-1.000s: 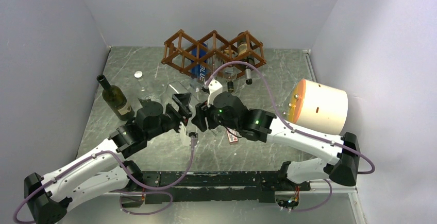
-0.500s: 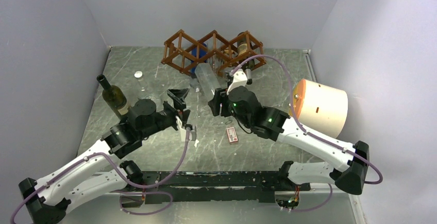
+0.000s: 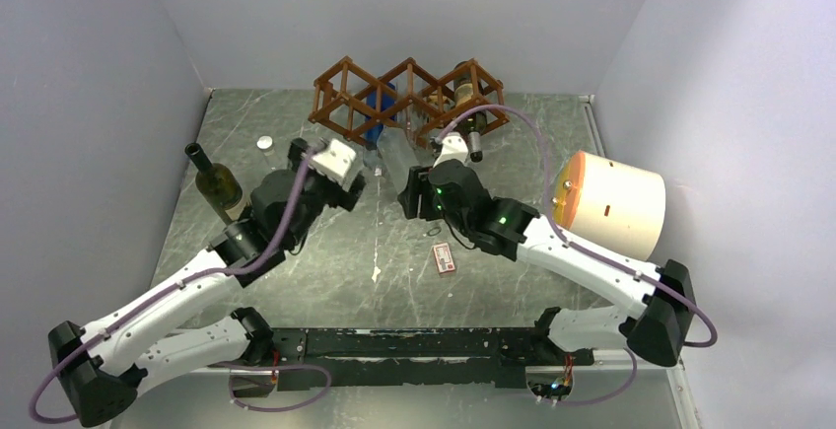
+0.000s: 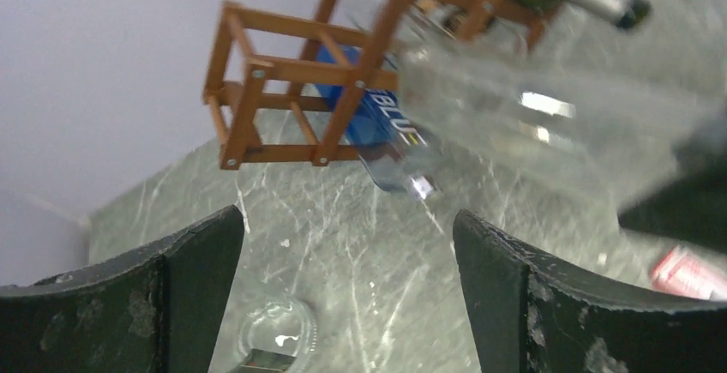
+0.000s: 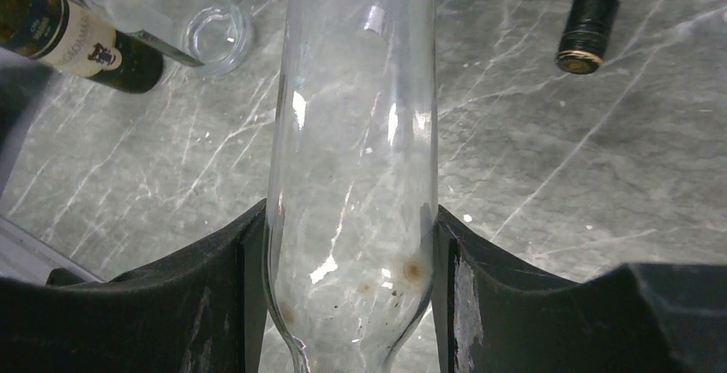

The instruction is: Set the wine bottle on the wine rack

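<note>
- Wine rack (image 4: 300, 70): reddish-brown lattice, upper centre of the overhead frame, at the back of the bench (image 3: 522, 148). A blue bottle (image 4: 386, 124) is lodged in one cell.
- Clear glass wine bottle (image 5: 351, 176): clamped by its body in the right hand (image 5: 347, 244), just below the rack in the frame.
- Left hand (image 4: 347, 261): fingers spread wide, nothing held.
- Green wine bottle (image 3: 219, 187): mid-left of the frame.
</note>
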